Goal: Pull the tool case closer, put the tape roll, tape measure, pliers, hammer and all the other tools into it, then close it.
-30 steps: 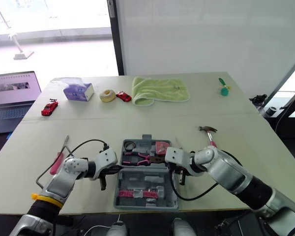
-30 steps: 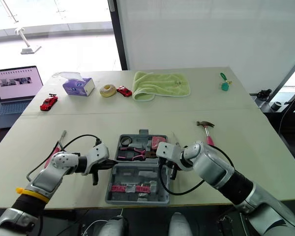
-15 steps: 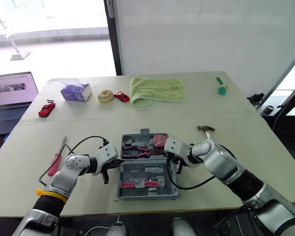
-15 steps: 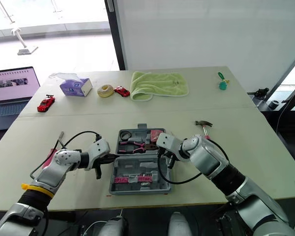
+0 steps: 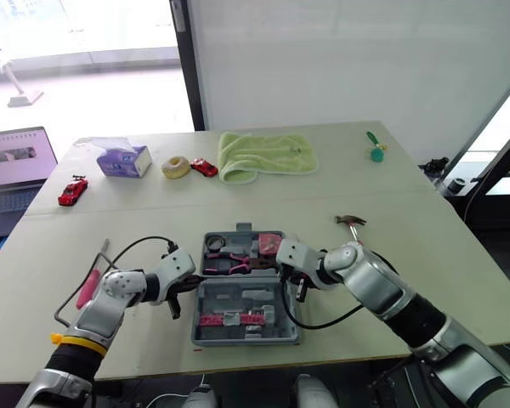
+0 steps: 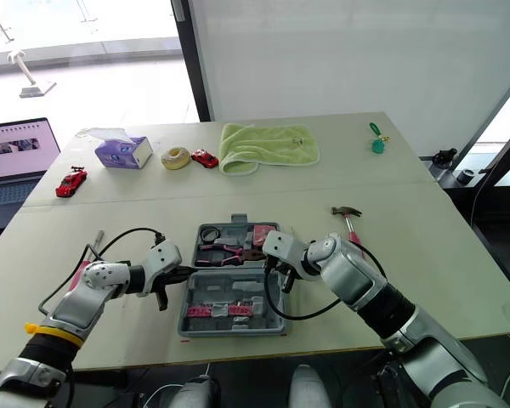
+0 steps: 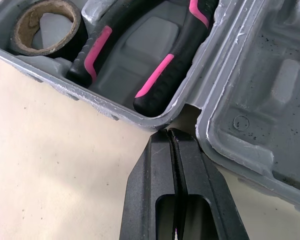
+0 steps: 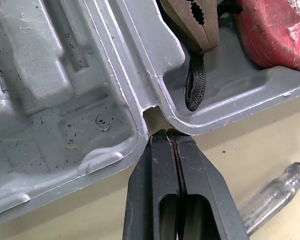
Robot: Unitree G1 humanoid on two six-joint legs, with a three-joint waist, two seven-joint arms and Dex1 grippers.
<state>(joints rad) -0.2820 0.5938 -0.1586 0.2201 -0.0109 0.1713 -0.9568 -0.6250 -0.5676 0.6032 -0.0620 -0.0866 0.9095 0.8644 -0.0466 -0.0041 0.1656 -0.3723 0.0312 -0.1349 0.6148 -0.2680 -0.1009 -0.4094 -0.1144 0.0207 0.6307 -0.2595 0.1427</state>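
The grey tool case (image 5: pixel 246 293) lies open near the table's front edge. Its far half holds a black tape roll (image 7: pixel 45 25), pink-handled pliers (image 5: pixel 229 265) and a red tape measure (image 8: pixel 275 30). My left gripper (image 7: pixel 169 134) is shut, its tip at the hinge notch on the case's left side. My right gripper (image 8: pixel 171 135) is shut too, its tip at the hinge notch on the right side. The hammer (image 5: pixel 354 223) lies on the table to the right of the case. A clear-handled screwdriver (image 8: pixel 275 192) lies beside my right gripper.
A pink-handled screwdriver (image 5: pixel 89 285) lies left of the case. Along the far side sit a tissue box (image 5: pixel 119 159), a beige ring (image 5: pixel 176 167), two red toy cars (image 5: pixel 70 189), a green towel (image 5: pixel 263 155) and a green item (image 5: pixel 375 151). A laptop (image 5: pixel 13 170) stands off the left edge.
The camera has shifted, so the whole scene sits a little differently. Both grippers stay shut at the case's hinge corners, and the case has moved a little away from the table's front edge.
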